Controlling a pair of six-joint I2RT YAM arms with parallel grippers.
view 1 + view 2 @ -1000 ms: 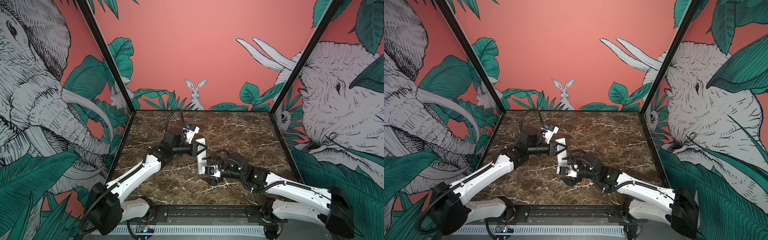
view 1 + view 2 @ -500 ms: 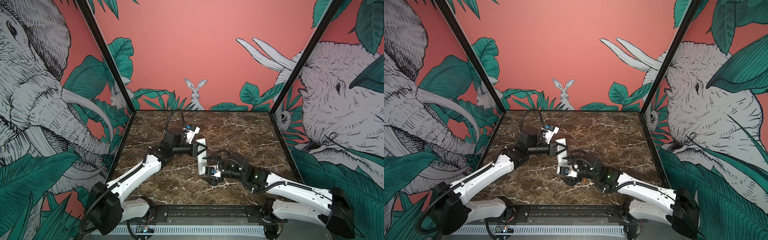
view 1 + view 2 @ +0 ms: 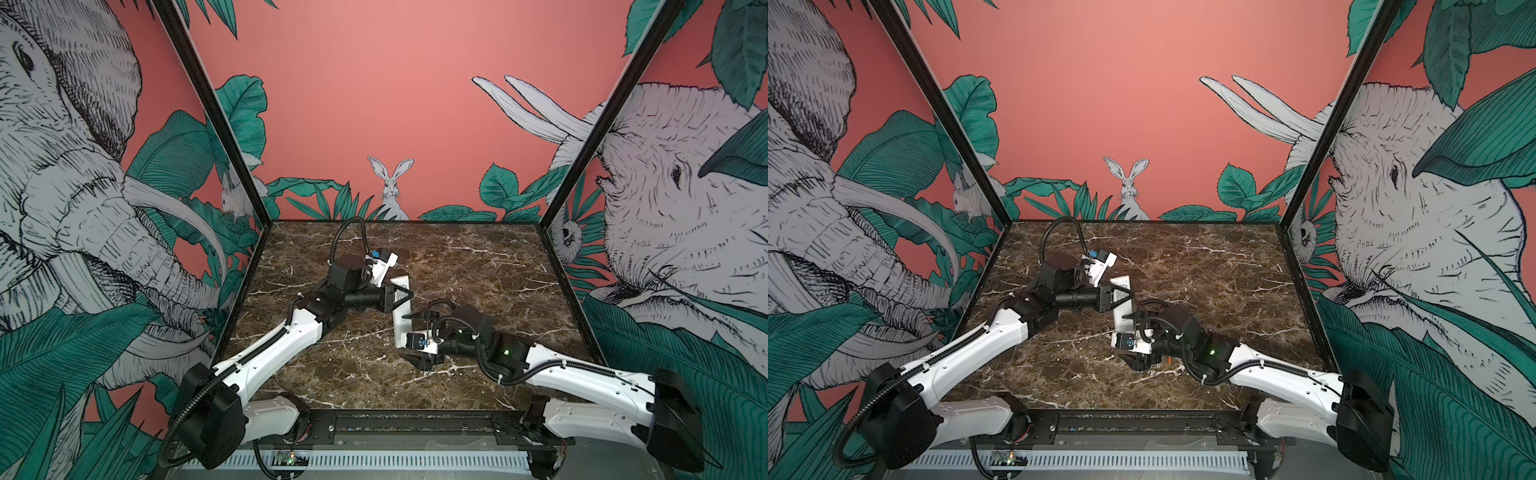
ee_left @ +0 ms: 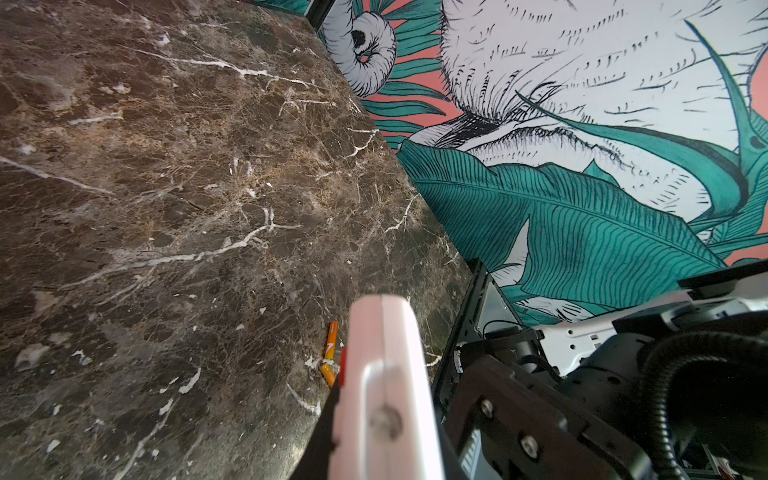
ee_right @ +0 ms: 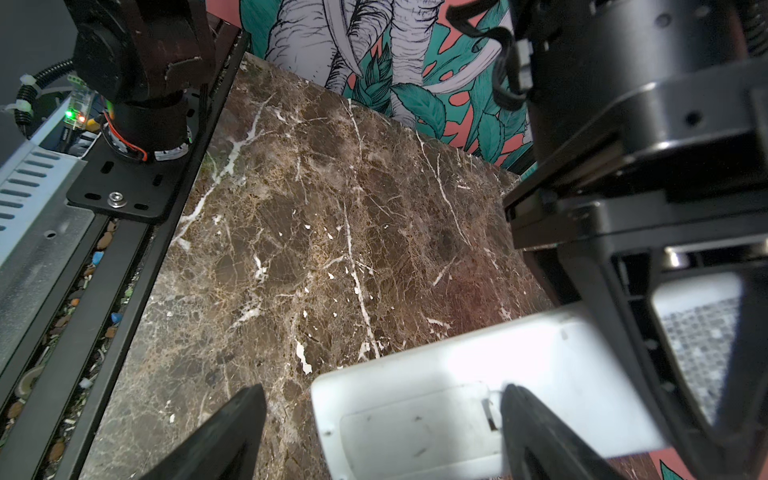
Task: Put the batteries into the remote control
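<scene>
Two batteries (image 4: 331, 343) lay loose on the tabletop (image 4: 166, 208), close together and in no slot, Ana said. Where was the remote (image 3: 400, 330)?

Clamped in the left tool (image 3: 409, 295), Ben said, with its plain back turned toward the right tool (image 5: 382, 390). That one stood spread wide and held nothing, with one finger (image 5: 536, 436) right at the catch of the battery cover (image 5: 415, 428).

So the step was getting that cover off, Ana said.

I judged so, Ben said. To do it well, the finger needed to hook the catch and push along the remote, not down into it. The left tool had to grip hard enough that nothing twisted.

And inside the compartment, Ana asked.

Couldn't tell, Ben said. The cover was on and hid whatever was in there. With both batteries out on the tabletop, I took it for empty.
</scene>
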